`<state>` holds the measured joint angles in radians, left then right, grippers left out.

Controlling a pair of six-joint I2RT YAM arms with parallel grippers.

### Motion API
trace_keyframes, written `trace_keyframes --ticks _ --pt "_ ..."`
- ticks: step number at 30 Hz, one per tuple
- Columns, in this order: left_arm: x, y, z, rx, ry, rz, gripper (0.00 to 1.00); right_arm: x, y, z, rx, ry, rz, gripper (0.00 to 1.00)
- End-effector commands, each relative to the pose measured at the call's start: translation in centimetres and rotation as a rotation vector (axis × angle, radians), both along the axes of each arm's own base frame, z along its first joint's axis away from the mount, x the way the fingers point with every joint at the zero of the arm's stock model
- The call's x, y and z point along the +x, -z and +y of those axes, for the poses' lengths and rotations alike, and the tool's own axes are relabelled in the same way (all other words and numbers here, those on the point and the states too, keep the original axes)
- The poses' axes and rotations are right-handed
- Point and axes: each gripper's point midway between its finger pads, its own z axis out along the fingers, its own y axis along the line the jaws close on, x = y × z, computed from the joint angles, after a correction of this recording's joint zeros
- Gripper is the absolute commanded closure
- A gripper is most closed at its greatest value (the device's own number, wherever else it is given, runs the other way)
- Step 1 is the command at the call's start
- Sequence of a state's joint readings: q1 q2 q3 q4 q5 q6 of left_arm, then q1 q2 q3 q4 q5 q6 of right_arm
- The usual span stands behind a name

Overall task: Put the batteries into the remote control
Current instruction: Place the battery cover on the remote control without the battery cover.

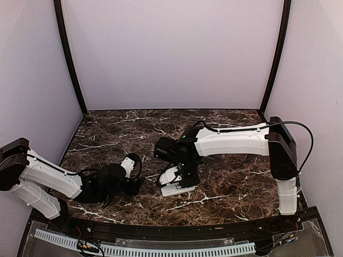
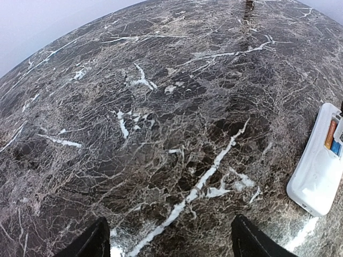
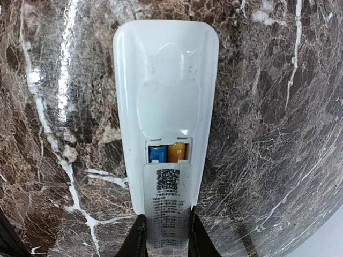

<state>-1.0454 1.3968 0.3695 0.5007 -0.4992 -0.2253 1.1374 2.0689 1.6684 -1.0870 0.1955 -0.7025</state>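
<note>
The white remote control [image 3: 166, 80] lies back-side up on the marble table, and shows in the top view [image 1: 177, 183] and at the right edge of the left wrist view [image 2: 313, 176]. Two batteries [image 3: 169, 152], one end blue and one orange, sit side by side in its bay; they also show in the left wrist view [image 2: 332, 136]. A flat white cover [image 3: 167, 209] with printed text lies over the lower part of the bay. My right gripper [image 3: 166, 235] is shut on the cover's sides, right above the remote [image 1: 185, 168]. My left gripper [image 2: 169, 243] is open and empty, low over the table left of the remote [image 1: 134, 184].
The dark marble table [image 1: 230, 182] is walled by plain pale panels at the back and sides. A black rim with a cable duct [image 1: 161, 247] runs along the near edge. The right arm [image 1: 236, 142] reaches across the middle.
</note>
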Motion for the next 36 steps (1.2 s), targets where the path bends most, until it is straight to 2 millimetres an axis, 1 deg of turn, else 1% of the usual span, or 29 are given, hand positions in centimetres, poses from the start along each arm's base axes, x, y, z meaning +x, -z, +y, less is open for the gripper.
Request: trace_keyframes --ticks 1,6,10,14,17,20,23,36 --pt "0.0 0.2 0.6 -0.010 -0.022 -0.011 0.23 -0.8 0.6 0.5 -0.014 -0.021 0.042 0.85" --pt "0.0 0.2 0.6 -0.014 -0.021 -0.015 0.23 -0.6 1.0 1.0 -0.012 -0.017 0.040 0.85" --pt "0.0 0.3 0.6 -0.005 -0.017 -0.014 0.22 -0.5 1.3 1.0 -0.019 -0.014 0.040 0.85" --pt "-0.1 0.4 0.5 -0.002 -0.009 -0.013 0.22 -0.4 1.2 0.9 -0.017 -0.011 0.040 0.85" --pt "-0.1 0.3 0.4 -0.004 -0.006 -0.012 0.22 0.0 1.0 0.7 -0.015 -0.007 0.031 0.85" --pt "-0.1 0.4 0.4 -0.003 -0.006 -0.011 0.22 0.4 0.7 0.9 -0.005 -0.002 0.024 0.86" --pt "-0.1 0.4 0.4 0.001 -0.005 -0.011 0.22 0.3 0.8 1.1 -0.003 0.005 0.032 0.86" --pt "-0.1 0.6 0.2 0.017 0.007 -0.011 0.22 -0.5 1.5 -0.3 -0.047 0.004 0.059 0.86"
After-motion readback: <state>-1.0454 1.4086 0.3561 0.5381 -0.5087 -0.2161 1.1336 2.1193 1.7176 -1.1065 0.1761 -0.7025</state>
